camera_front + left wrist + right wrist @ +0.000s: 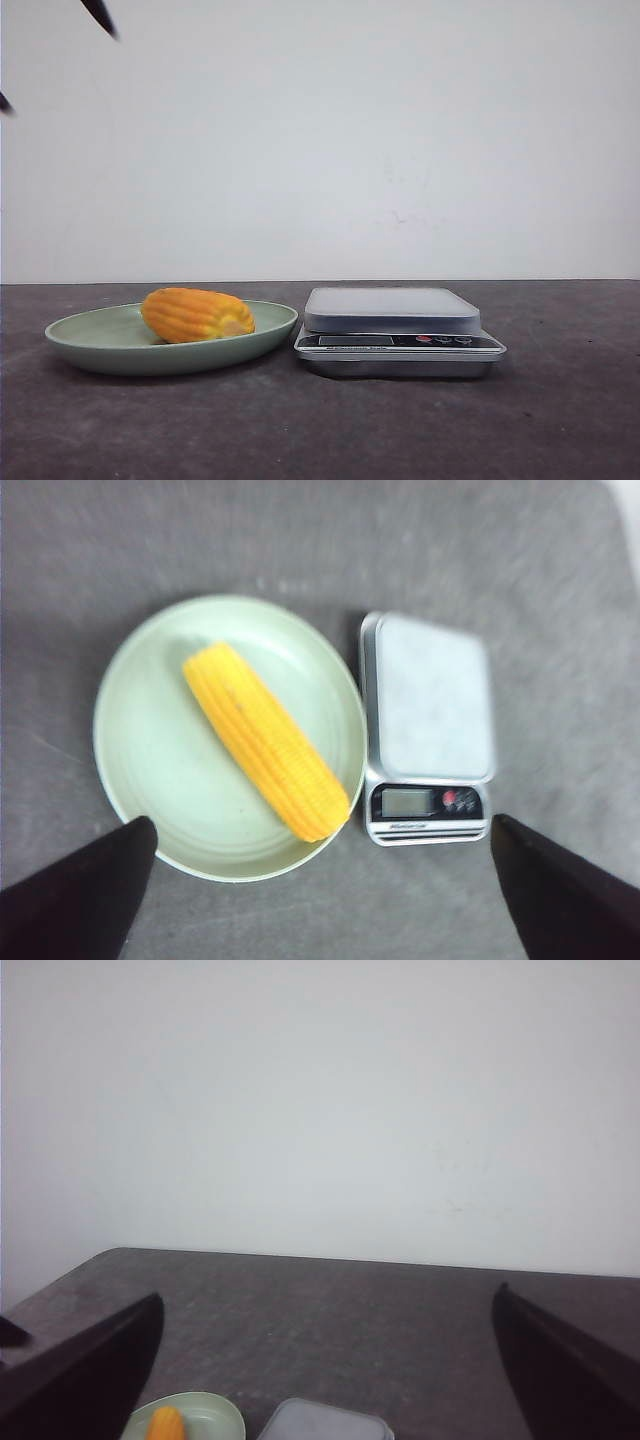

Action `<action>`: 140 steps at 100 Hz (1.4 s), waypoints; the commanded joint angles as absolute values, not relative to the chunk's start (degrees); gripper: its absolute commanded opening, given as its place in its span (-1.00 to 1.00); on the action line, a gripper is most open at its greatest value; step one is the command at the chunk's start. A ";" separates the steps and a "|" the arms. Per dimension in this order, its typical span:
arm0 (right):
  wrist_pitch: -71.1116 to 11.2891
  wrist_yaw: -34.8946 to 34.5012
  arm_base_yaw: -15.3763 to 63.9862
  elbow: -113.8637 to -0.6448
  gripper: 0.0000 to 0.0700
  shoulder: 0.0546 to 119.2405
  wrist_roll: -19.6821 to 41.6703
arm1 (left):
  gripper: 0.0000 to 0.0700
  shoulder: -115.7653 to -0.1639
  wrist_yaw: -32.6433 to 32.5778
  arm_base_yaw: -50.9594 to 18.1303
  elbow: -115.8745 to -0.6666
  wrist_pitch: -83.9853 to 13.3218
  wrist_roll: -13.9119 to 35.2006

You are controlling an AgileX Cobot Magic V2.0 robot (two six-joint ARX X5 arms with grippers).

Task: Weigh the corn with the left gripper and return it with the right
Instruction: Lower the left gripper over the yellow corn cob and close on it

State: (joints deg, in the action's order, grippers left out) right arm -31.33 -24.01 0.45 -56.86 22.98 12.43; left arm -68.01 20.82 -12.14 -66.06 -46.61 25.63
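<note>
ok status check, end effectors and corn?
Left end effector open, high above the plate. Right end effector open, empty. Corn lying on plate beside scale, untouched. Nothing blocking.

My left tool (320, 880) high above bench, angled down, fingers spread wide, nothing between them. Front view catches only two dark finger tips (100, 17) at top left corner, rest of left arm out of frame. My right tool (320, 1360) level, aimed forward across bench toward back wall, fingers (90, 1370) also spread wide, empty. Right arm not in front view. Neither tool touching anything.
</note>
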 commanded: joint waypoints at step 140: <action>-38.24 -20.27 0.80 -57.74 0.87 23.14 11.09 | -0.99 -107.20 17.26 -23.31 -67.66 -31.88 33.36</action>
State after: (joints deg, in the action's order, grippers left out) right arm -38.65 -20.73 0.71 -56.86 22.98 11.77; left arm -104.27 16.58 -22.83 -68.07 -30.13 35.03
